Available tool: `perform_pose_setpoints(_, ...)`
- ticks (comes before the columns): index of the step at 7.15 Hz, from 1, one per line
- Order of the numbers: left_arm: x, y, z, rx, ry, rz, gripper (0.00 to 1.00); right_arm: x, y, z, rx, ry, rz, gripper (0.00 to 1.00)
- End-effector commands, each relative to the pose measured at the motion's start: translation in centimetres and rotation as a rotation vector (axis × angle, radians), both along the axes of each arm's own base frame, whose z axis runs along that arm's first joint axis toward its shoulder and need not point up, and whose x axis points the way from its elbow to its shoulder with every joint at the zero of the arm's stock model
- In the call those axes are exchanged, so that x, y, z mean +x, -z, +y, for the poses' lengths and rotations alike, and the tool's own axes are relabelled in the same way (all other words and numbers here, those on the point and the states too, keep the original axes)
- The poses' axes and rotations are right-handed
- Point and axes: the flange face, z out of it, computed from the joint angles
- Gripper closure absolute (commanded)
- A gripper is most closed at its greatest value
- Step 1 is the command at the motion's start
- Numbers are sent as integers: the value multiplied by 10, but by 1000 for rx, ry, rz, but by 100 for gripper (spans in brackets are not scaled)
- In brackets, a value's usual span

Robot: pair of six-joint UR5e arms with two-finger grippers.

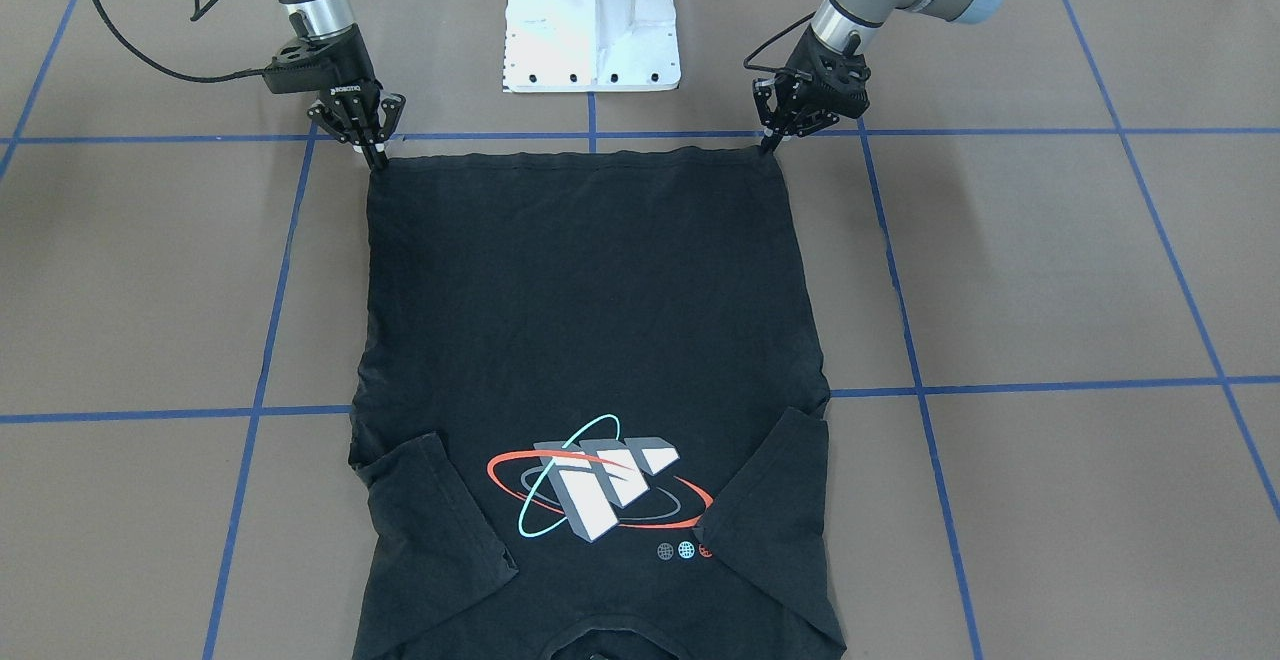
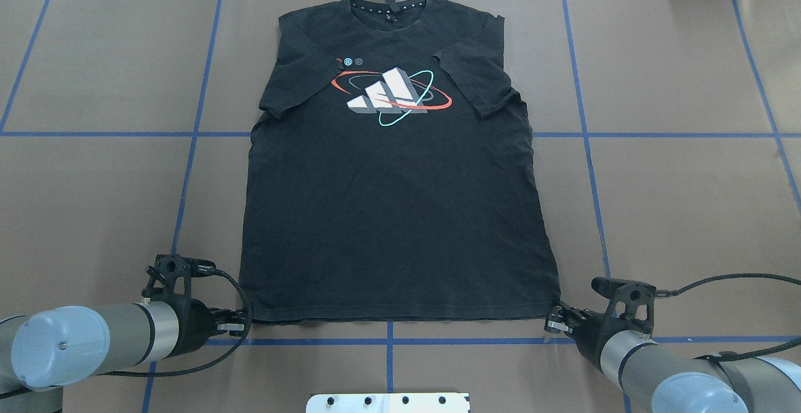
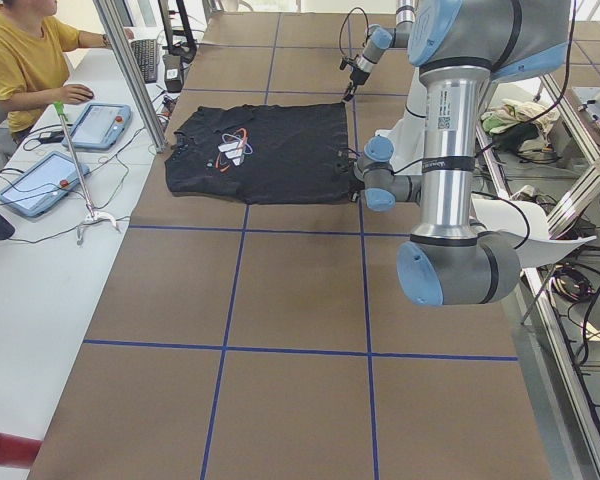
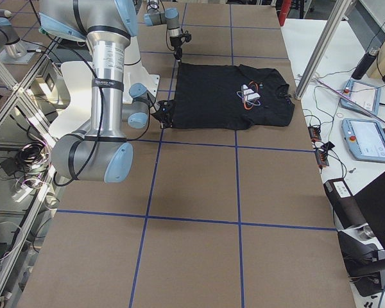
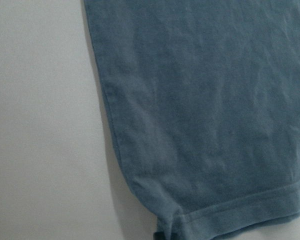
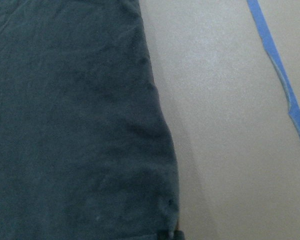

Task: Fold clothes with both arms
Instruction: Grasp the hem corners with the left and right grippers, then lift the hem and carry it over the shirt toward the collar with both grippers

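The black T-shirt [image 2: 394, 213] lies flat and face up on the brown table, logo [image 2: 391, 97] showing, collar at the far side and hem toward me. Both sleeves are folded in over the chest. My left gripper [image 2: 241, 323] is shut on the hem's left corner; it also shows in the front-facing view [image 1: 768, 148]. My right gripper [image 2: 554, 320] is closing on the hem's right corner, and shows in the front-facing view [image 1: 378, 162]. Each wrist view shows its hem corner low on the table: the left [image 5: 205, 110] and the right [image 6: 70, 125].
The white pedestal base [image 1: 590, 20] stands just behind the hem, between the arms. Blue tape lines [image 2: 582, 131] grid the brown table. A seated operator [image 3: 20, 60], tablets [image 3: 40, 180] and a metal post [image 3: 130, 70] are beyond the collar end.
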Motion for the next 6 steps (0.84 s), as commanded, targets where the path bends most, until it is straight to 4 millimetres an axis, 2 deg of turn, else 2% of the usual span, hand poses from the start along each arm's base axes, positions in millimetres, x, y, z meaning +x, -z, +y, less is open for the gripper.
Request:
perform_pose_setpoints(1,-22,36,-2,52,-79,8,100,24,36,-3,-17,18,-67,100)
perform_pose_setpoints(2,-54,75,-8,65,-139,-23,100,63,58,-21,-85,62,-112,100)
perform_pose_setpoints(3,-84,108,-1,114,-217,-9,100,96,75,-21,-155,162,-143,100)
perform_pose_setpoints(4,-100,124,4,118,-254,13,100,116,95,-7,-121,268,-154,100)
perform_pose_setpoints(5,-121,135,12,125,-260,34,100,123,108,15,-138,371,-172,100)
perform_pose_setpoints(6,-147,150,39,122,-338,74,100,133,124,47,-148,476,-185,100)
